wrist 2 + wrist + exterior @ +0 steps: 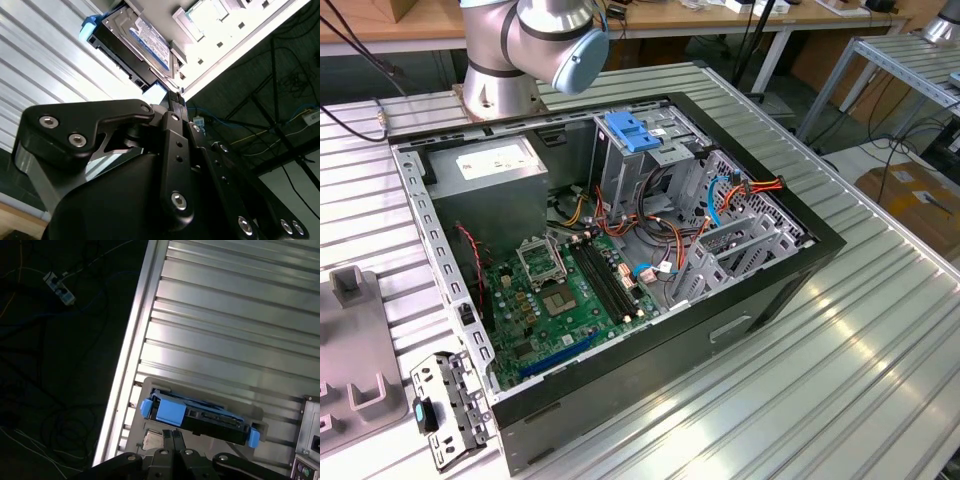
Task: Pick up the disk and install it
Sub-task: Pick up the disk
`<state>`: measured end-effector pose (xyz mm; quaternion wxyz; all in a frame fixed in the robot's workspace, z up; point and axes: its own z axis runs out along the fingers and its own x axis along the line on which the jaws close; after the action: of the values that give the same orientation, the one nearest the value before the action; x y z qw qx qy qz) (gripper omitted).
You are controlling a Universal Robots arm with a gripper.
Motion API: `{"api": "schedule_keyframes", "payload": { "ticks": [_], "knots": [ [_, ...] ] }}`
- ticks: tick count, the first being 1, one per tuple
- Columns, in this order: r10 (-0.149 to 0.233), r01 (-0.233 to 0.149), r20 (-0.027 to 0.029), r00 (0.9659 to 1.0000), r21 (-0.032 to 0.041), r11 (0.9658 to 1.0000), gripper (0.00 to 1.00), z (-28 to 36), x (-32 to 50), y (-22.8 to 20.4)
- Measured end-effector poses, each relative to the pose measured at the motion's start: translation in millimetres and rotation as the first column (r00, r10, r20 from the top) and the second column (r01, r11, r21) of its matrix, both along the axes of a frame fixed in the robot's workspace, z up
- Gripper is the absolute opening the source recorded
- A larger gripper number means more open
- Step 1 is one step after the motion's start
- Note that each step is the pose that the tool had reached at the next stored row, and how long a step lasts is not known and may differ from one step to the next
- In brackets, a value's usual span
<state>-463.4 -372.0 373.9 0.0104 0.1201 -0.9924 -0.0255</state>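
**Surface and room.** You are looking at a ribbed aluminium table [860, 330]. On it an open black computer case [670, 375] lies on its side. The arm [535, 40] rises from the table behind the case. Wooden benches [380, 25] run along the back of the room. A second metal table [910, 60] and a cardboard box [910, 195] stand at the exterior view's right. In the first wrist view, loose cables cross the dark floor [50, 365] beyond the table edge.

**Task object.** The disk [207, 419] stands on its long edge on a light-grey fixture plate [150, 387] close to the table edge, with blue rails [170, 411] clipped to its ends. It is outside the case.

**Gripper.** In both wrist views the gripper [171, 434] sits just beside the disk's near edge. Its fingers appear pressed together with nothing between them — the disk is not held.

**Labels.** In the second wrist view, note the white label with a blue band [150, 40] on the disk's broad face. In the exterior view, a white sticker [492, 158] marks the grey power-supply box [485, 195] inside the case, and a blue latch piece [633, 132] sits atop the drive cage.
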Motion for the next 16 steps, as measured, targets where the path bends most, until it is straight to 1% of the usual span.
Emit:
{"api": "schedule_keyframes", "payload": {
  "ticks": [7,10,12,13,16],
  "knots": [
    [0.033,-0.033,0.0001,0.9995,0.0,0.9995,0.11,-0.1,0.0,0.0],
    [0.053,-0.053,0.0001,0.9986,0.0001,0.9986,0.11,-0.1,0.0,0.0],
    [0.072,-0.072,0.0001,0.9974,0.0001,0.9974,0.11,-0.1,0.0,0.0],
    [0.086,-0.086,0.0002,0.9963,0.0001,0.9963,0.11,-0.1,0.1,0.0],
    [0.111,-0.111,0.0,0.9938,0.0,0.9938,0.11,0.0,0.0,0.0]
  ]
}}
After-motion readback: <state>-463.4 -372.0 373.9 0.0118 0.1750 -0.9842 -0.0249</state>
